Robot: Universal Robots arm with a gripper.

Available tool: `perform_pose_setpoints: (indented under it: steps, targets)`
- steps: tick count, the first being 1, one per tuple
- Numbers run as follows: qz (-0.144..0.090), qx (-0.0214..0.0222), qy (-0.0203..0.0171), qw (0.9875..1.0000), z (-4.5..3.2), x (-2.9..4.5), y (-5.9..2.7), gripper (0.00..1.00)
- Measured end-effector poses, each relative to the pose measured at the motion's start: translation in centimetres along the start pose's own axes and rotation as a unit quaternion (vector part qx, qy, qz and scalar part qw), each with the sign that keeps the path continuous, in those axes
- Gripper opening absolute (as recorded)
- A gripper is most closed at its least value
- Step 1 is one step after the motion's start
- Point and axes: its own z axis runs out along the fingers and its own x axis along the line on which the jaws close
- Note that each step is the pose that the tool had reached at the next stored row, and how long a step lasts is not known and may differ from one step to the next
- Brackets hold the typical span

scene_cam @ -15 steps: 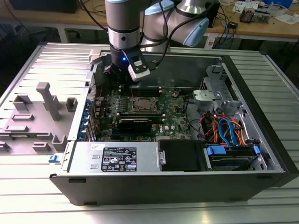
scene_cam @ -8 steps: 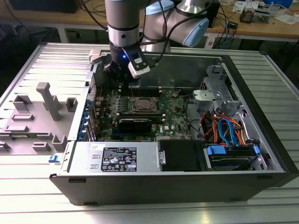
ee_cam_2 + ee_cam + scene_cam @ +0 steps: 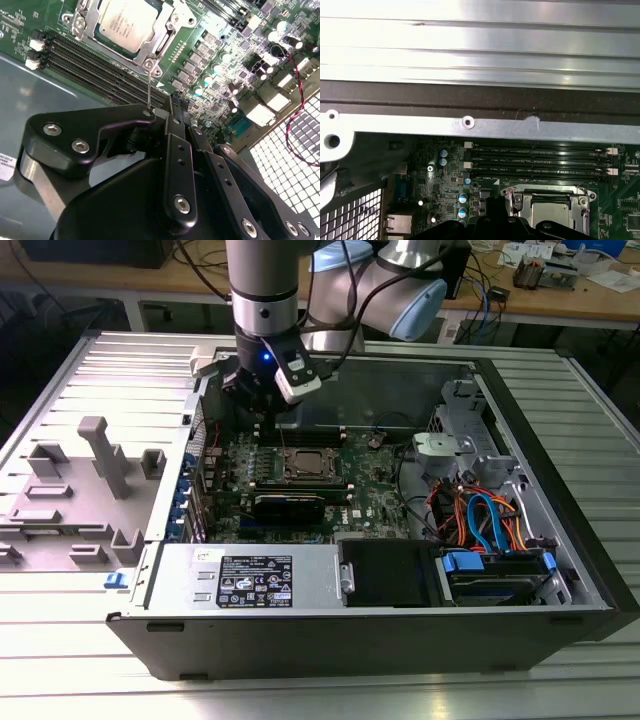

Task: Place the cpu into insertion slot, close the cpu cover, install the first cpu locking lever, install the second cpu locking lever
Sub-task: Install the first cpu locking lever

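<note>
One open computer case (image 3: 380, 630) is counted, with one motherboard (image 3: 372, 492) inside. One cpu (image 3: 127, 22) and one cpu cover (image 3: 156, 44) are seen. More than four memory slots (image 3: 540, 161) are counted beside them. One robot arm (image 3: 265, 290) with one gripper (image 3: 176, 100) is seen.

Ribbed metal table (image 3: 60, 665) with an open black computer case (image 3: 400, 635) and grey fixture blocks (image 3: 100, 455) on it.

Open PC case (image 3: 330, 630) on ribbed metal table (image 3: 90, 680). Centre: motherboard (image 3: 375, 502) w/ cpu (image 3: 306, 464) seated in socket, cpu cover (image 3: 285, 467) lying flat around it. Arm (image 3: 265, 290) reaching down from above; gripper (image 3: 264, 418) low over board, near socket's far corner twd exterior view's left. Grey fixture blocks (image 3: 105, 455) at exterior view's left; blue & orange cables (image 3: 485, 520) at exterior view's right.
</note>
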Motion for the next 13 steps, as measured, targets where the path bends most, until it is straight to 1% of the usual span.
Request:
perform_pose_setpoints:
  steps: [2, 6, 10, 13]
  targets:
    - [0.000, -0.0001, 0.0000, 1.0000, -0.28, -0.01, 0.16, 0.11]
    - [0.000, -0.0001, -0.0001, 1.0000, -0.58, -0.03, 0.41, 0.11]
    - [-0.002, -0.0001, 0.0001, 1.0000, -0.62, -0.17, 0.44, 0.11]
    - [-0.003, -0.0001, 0.0001, 1.0000, -0.61, -0.43, 0.44, 0.11]
